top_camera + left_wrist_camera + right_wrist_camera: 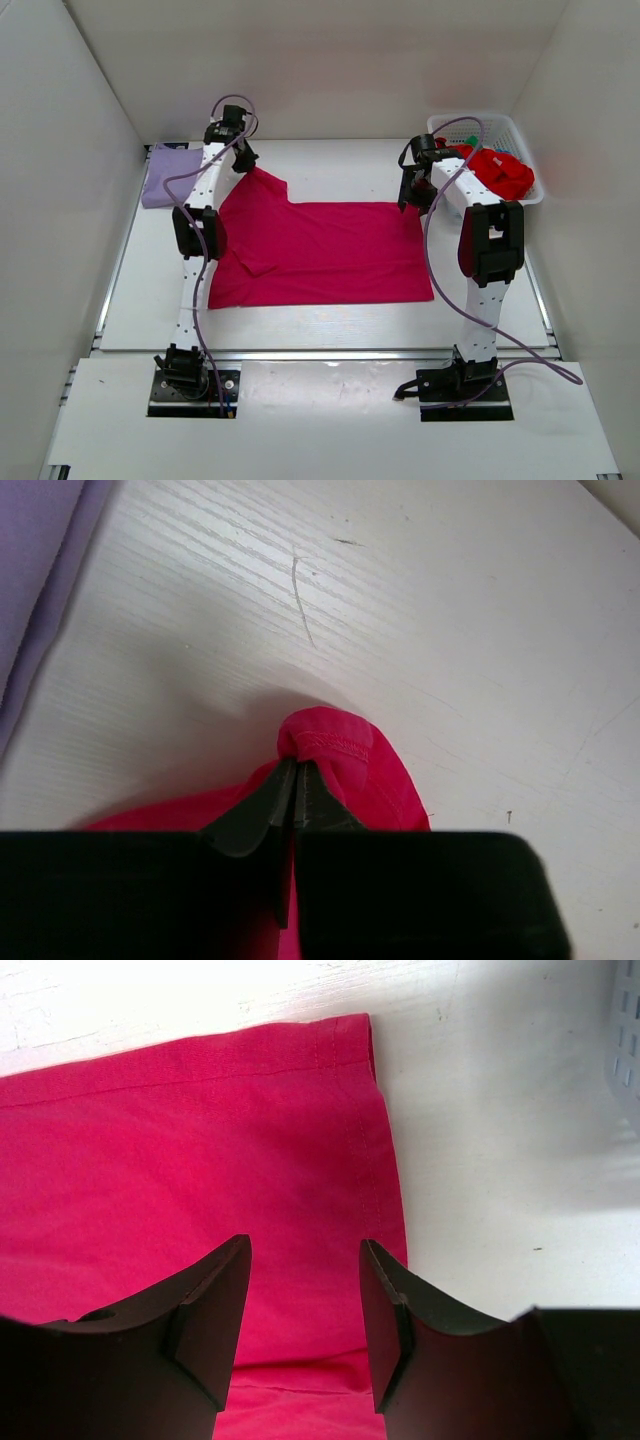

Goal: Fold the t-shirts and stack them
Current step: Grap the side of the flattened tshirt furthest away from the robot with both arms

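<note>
A large magenta-pink t-shirt [330, 255] is spread flat mid-table [340, 165]. A lavender shirt [168, 175] is laid at the far left, and a red shirt [503, 172] is heaped in the white basket [522, 135] far right. The magenta shirt's far-left hem is pinched between the nearly closed jaws of the left gripper [296, 785]. The right gripper [305, 1305] is held partly open over the far-right corner, with nothing gripped.

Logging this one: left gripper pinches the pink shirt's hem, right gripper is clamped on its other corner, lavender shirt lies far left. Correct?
One slip: the right gripper is open, jaws apart over the pink shirt corner, holding nothing, as the right wrist view shows. The left gripper does pinch the hem, and the lavender shirt lies far left.
</note>
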`<state>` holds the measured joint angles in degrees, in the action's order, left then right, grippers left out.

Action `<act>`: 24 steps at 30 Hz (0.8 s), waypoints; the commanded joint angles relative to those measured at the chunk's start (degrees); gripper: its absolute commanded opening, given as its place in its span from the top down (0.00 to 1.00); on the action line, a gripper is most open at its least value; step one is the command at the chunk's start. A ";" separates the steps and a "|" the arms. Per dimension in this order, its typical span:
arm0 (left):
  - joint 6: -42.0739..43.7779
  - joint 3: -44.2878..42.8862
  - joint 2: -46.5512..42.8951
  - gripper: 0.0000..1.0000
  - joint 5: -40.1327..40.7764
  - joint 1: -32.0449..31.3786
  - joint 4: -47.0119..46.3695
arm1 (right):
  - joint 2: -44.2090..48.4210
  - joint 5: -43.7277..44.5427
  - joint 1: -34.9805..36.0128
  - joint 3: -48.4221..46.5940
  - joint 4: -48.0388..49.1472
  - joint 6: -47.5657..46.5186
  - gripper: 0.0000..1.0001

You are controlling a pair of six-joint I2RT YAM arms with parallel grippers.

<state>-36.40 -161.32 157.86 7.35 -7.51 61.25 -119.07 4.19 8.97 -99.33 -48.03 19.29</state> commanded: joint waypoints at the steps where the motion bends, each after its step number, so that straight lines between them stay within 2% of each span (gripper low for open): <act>1: 0.19 -1.28 -4.23 0.90 -1.46 0.48 -0.78 | -0.47 0.12 -0.27 -2.27 0.22 -0.04 0.55; 5: 0.10 -1.11 -3.62 0.82 -2.25 1.00 -1.22 | -0.47 0.47 0.17 -2.27 0.48 -0.04 0.54; 7: -0.16 -1.28 -3.27 0.89 -2.69 1.27 -1.14 | -0.73 0.04 0.08 -2.18 0.31 -0.22 0.55; 15: -0.16 -1.28 -3.00 0.83 -4.10 1.79 -1.40 | -1.34 0.21 -0.01 -1.92 0.31 -0.21 0.55; 17: -0.16 -1.37 -2.91 0.91 -5.06 2.23 -1.66 | -1.34 0.04 0.34 -1.92 0.22 0.22 0.55; 18: -0.16 -1.46 -2.91 0.91 -5.24 2.15 -1.49 | -1.00 0.21 0.08 -2.01 0.04 0.22 0.55; 22: 0.02 -1.46 -3.17 0.79 -6.04 2.32 -2.10 | -1.08 0.39 0.26 -2.10 0.04 -0.21 0.55; 24: 0.37 -1.46 -3.00 0.79 -6.30 2.41 -2.10 | -1.17 0.39 0.34 -2.18 0.22 -0.04 0.55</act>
<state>-36.40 -161.32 157.86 2.42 -5.56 60.73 -120.36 4.21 8.99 -99.46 -48.10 19.29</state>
